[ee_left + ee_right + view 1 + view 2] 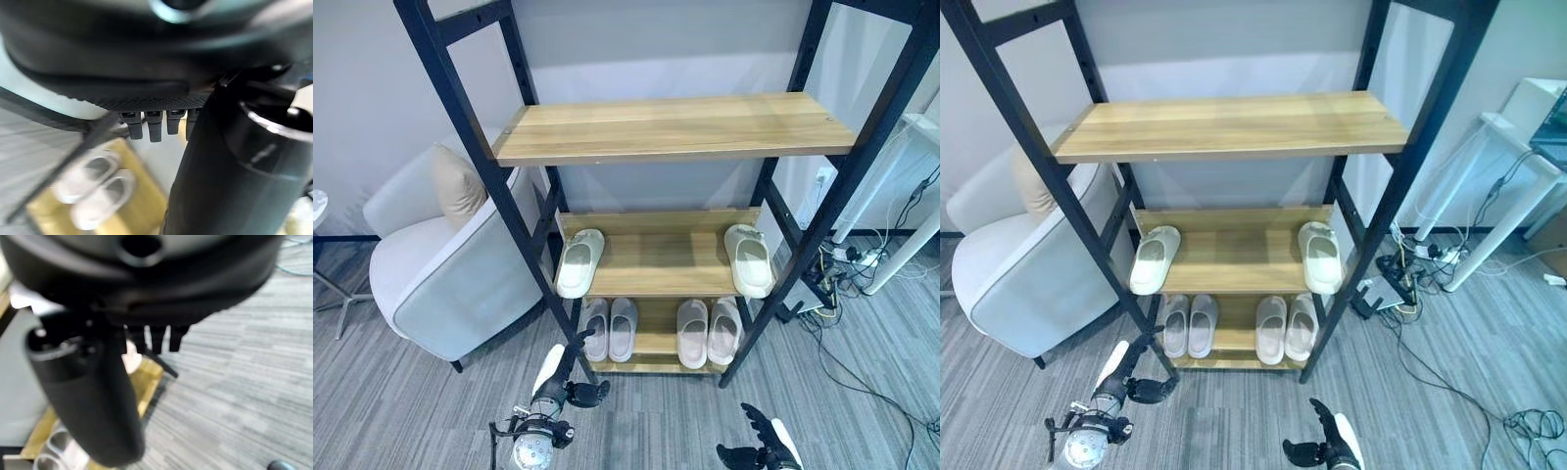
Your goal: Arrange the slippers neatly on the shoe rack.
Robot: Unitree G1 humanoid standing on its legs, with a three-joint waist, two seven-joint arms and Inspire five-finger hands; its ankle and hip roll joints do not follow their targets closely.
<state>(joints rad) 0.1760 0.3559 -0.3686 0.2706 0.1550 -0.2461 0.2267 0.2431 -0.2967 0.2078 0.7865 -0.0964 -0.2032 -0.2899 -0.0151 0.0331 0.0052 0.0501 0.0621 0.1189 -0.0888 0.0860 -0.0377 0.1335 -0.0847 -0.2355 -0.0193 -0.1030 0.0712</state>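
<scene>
Pale slippers [579, 262] lie racked, well apart from both hands' fingers [759, 423].

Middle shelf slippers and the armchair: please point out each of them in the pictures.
left slipper [578, 262], left eye view, on its upper strap.
right slipper [750, 259], left eye view, on its upper strap.
armchair [460, 284], left eye view, on its side panel.

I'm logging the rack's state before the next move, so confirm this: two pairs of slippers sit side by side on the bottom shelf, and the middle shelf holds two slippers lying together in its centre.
Not quite. The two pairs on the bottom shelf are right, but the left eye view shows the middle shelf's slippers apart: one slipper at its left end, the other slipper at its right end.
</scene>
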